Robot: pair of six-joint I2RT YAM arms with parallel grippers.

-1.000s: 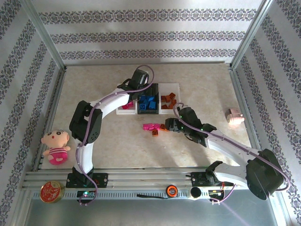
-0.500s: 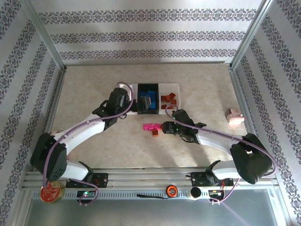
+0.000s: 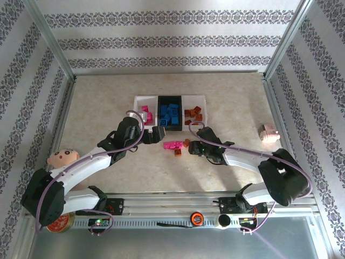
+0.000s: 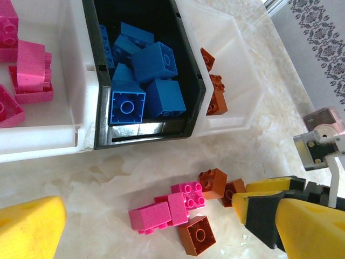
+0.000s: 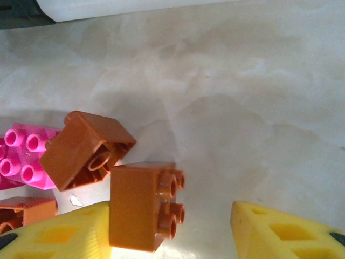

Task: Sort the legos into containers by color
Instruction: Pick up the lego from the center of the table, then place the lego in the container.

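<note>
Three joined trays [image 3: 207, 100] stand mid-table: a white one with pink legos [image 4: 29, 70], a black one [image 4: 145, 132] with blue legos [image 4: 145, 75], and a white one with orange legos [image 4: 215, 94]. In front of them lies a loose pile of pink bricks [image 4: 167, 213] and orange bricks [image 4: 197, 234]. My left gripper [image 3: 156, 135] hovers open just left of the pile, its fingers [image 4: 32, 226] wide apart. From the right, my right gripper [image 5: 170, 232] stands open around an orange brick [image 5: 140, 208], which rests against its left finger [image 5: 54, 232]. A second orange brick [image 5: 86, 148] lies beyond it.
A pale pink pig [image 3: 268, 133] sits near the right wall. A doll [image 3: 62, 157] lies at the left, partly behind my left arm, and a red tin [image 3: 58, 221] rests on the front rail. Metal frame posts border the table.
My left arm swung back from over the trays and toward the loose pile. My right gripper came down until it straddled the orange brick.
</note>
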